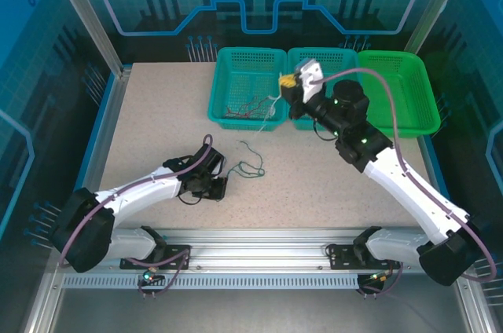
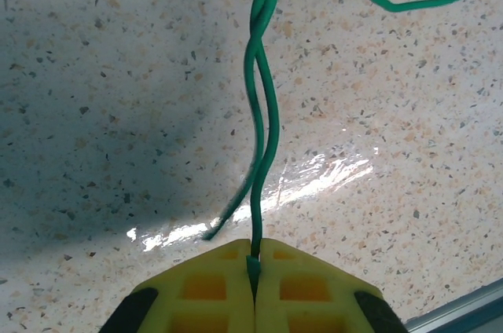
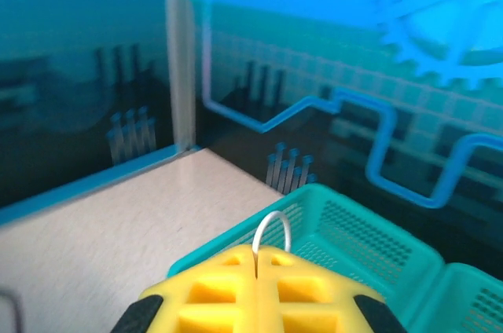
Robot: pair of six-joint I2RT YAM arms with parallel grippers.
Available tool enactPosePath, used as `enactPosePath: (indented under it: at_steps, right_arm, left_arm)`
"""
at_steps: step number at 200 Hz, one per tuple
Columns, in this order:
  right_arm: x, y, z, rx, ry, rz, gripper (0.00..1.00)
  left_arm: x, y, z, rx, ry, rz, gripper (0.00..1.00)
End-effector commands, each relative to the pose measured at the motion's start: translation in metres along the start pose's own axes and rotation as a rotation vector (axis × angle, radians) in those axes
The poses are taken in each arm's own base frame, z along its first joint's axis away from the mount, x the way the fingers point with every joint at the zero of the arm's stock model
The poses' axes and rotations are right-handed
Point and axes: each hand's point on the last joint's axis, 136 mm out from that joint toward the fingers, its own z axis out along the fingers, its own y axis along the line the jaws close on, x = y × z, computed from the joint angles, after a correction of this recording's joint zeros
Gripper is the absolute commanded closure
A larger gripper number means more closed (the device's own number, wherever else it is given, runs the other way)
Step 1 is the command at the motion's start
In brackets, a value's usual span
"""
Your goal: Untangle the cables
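Cables sit in three places. The green cable (image 1: 258,166) lies on the open middle of the counter (image 1: 157,129), well apart from the baskets and from the near rail (image 1: 259,236). One end is clamped in the left jaws, which are pressed together on it low over the counter. In the left wrist view its strands (image 2: 258,34) run twisted away from the tips. The counter's left side, out to the blue side edge, is bare room for moving.

Three baskets stand touching in a row along the far edge: left basket (image 1: 251,51), middle basket (image 1: 338,51) and green basket (image 1: 393,53). Red cables (image 1: 242,107) lie tangled by the near wall of the left basket.

The right jaws hang raised over the rims where the two teal baskets meet, closed on a white cable (image 3: 272,214) whose loop pokes above the tips. That cable (image 1: 273,101) seems to hang across the left basket, its tail reaching past the near rim, though it is too thin to follow surely. The right arm covers much of the middle basket.
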Motion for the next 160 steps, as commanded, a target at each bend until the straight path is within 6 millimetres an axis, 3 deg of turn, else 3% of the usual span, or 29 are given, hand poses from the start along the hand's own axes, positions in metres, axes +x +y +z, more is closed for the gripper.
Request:
enactPosePath:
  at_steps: [1, 23, 45, 92, 160]
  right_arm:
    - [-0.003, -0.058, -0.011, 0.287, 0.026, 0.203, 1.0]
    - [0.003, -0.089, -0.017, 0.397, 0.005, 0.31, 1.0]
    - [0.01, -0.1, -0.015, 0.418, -0.043, 0.358, 1.0]
    - [0.062, -0.114, 0.007, 0.472, 0.027, 0.355, 1.0]
    - [0.128, -0.169, 0.024, 0.491, 0.046, 0.503, 1.0]
  left_arm:
    - [-0.001, -0.001, 0.002, 0.007, 0.014, -0.01, 1.0]
    - [-0.001, -0.001, 0.003, 0.01, 0.018, -0.013, 1.0]
    - [-0.003, -0.001, 0.003, 0.013, 0.013, -0.01, 1.0]
    - [-0.006, -0.003, 0.002, 0.015, 0.006, -0.002, 1.0]
    - [-0.007, -0.004, 0.002, 0.019, 0.007, 0.003, 1.0]
